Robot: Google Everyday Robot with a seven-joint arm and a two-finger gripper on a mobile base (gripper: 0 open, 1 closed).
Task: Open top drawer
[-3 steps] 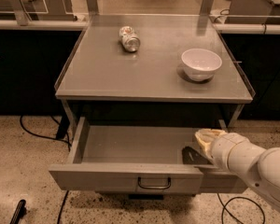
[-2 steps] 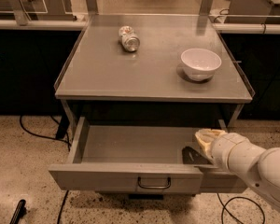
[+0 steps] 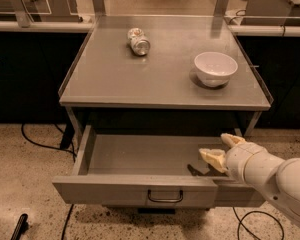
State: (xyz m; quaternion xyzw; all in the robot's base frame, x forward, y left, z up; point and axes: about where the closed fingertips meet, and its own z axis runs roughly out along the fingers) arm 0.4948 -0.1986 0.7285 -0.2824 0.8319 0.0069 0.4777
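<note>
1 open top drawer (image 3: 105, 190), 1 end effector (image 3: 223, 149) at its right

So the table (image 3: 140, 86) has a can (image 3: 139, 41) lying on it toward the back, a bit left of centre. There's also a bowl (image 3: 215, 68) on the right side, well apart from the can. Under the tabletop the drawer (image 3: 135, 188) sticks out toward the front with its handle (image 3: 165, 197) in the middle of the front panel, the gripper (image 3: 223, 149) sits at the drawer's right end, over the inside just behind that panel, and a cable (image 3: 40, 145) lies on the floor left of the table with counters (image 3: 35, 26) running behind it.
</note>
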